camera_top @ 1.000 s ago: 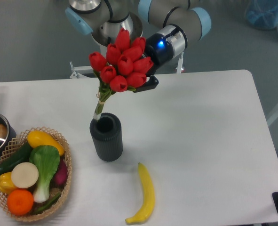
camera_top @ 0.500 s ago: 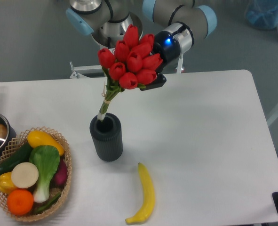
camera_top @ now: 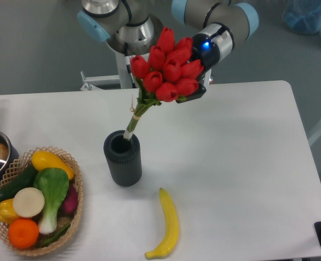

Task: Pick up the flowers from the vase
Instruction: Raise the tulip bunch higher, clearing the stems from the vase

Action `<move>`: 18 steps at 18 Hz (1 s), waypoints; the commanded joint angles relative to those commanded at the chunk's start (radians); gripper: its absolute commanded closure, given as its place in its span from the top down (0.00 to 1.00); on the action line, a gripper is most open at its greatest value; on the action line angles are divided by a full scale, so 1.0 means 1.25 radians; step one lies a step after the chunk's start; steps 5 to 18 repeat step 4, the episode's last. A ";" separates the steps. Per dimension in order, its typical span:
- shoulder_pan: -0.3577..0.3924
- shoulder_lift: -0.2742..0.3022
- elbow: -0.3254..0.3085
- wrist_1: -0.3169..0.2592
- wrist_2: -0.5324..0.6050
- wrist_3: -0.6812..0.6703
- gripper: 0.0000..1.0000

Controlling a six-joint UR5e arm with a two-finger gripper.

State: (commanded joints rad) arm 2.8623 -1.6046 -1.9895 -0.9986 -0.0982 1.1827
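Your two-finger gripper (camera_top: 195, 89) sits behind the bunch of red tulip buds with green stems tied in tan string (camera_top: 168, 68), and the buds hide almost all of its fingers, so you cannot tell whether the jaws are clamped on the bunch or apart. Only a dark edge of the gripper shows at the lower right of the buds, with the blue-lit wrist just above it.

The flowers lean up and to the right, heads raised well above the small dark grey ribbed cylindrical vase (camera_top: 123, 159). The lower end of the stems reaches down to the vase's rim; whether the tip is inside the mouth or just at its edge is hard to tell.

The vase stands upright on the white table (camera_top: 241, 163). To its left is a woven basket of vegetables (camera_top: 77, 202), and in front of it lies a yellow banana (camera_top: 168, 224).
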 joint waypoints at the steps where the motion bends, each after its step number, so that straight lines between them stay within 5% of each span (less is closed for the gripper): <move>1: 0.002 0.004 -0.001 0.000 0.000 0.000 0.41; 18: 0.010 0.006 -0.007 0.000 -0.001 0.000 0.41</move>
